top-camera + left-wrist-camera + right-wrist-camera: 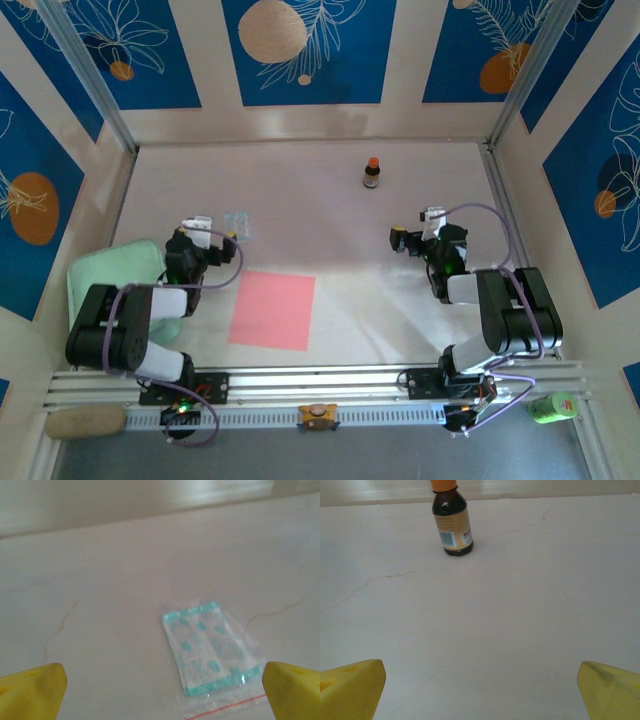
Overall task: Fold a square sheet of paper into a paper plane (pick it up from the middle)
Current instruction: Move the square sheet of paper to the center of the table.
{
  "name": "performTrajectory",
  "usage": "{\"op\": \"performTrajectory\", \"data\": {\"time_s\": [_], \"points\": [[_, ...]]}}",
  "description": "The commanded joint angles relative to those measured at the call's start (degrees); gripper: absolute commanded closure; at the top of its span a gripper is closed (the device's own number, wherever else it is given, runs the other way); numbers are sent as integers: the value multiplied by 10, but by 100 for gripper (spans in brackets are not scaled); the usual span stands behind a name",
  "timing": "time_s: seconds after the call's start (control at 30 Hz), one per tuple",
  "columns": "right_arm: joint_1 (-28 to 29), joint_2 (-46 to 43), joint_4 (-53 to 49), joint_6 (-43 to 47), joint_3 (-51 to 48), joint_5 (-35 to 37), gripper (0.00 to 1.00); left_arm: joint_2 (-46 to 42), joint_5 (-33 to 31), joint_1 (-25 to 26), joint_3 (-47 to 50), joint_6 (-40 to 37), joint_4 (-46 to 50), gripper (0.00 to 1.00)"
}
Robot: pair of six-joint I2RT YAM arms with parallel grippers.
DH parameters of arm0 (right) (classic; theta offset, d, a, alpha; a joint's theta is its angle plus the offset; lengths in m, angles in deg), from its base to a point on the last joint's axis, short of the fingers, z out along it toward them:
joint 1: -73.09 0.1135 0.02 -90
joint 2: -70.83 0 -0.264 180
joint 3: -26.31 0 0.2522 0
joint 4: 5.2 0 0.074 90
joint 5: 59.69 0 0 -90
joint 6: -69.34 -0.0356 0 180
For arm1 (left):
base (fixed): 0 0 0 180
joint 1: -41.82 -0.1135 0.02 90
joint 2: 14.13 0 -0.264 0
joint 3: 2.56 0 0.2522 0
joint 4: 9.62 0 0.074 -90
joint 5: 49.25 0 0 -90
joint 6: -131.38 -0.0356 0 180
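Observation:
The square sheet of paper [272, 310], salmon-pink and plain, lies flat and uncreased on the table between the two arm bases. My left gripper [207, 243] hovers above and to the left of the sheet's far left corner, apart from it. Its yellow fingers [32, 692] are spread wide around bare table, so the left gripper [162, 695] is open. My right gripper [408, 240] hangs well to the right of the sheet and is open too. In the right wrist view the right gripper [480, 692] has nothing between its yellow fingertips [610, 692].
A small translucent packet [237, 222] with teal print [210, 647] lies just ahead of the left gripper. A brown bottle with an orange cap [371, 174] [452, 522] stands at the back. A pale green tray [115, 275] lies by the left arm. Walls enclose the table on three sides.

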Motion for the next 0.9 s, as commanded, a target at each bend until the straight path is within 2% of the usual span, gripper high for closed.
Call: {"op": "performTrajectory", "data": {"time_s": [0.0,0.1,0.27,0.33,0.4,0.47,0.53,0.63,0.7,0.77,0.87], "points": [[7,-45,-29,18,13,24,1,-72,-1,-1,-34,15,101,0],[11,-81,-134,0,46,30,1,-125,-20,-1,-36,34,126,0],[27,-162,-234,-48,65,63,1,-192,-22,-1,-100,77,282,0],[30,-185,-343,-89,108,60,1,-203,-9,-1,-131,104,340,0],[29,-188,-482,-173,171,70,1,-209,7,-1,-156,138,402,0],[28,-184,-590,-224,228,41,1,-220,35,-1,-172,172,450,0],[26,-187,-632,-246,249,-10,1,-239,79,-1,-167,218,461,0],[14,-212,-659,-296,248,-112,1,-264,208,-2,-157,299,459,0],[20,-221,-648,-315,239,-181,1,-265,217,-2,-160,343,502,0],[43,-229,-659,-336,232,-197,1,-265,257,-1,-149,358,511,0],[96,-241,-658,-359,207,-193,1,-267,271,11,-133,401,530,0]]}}
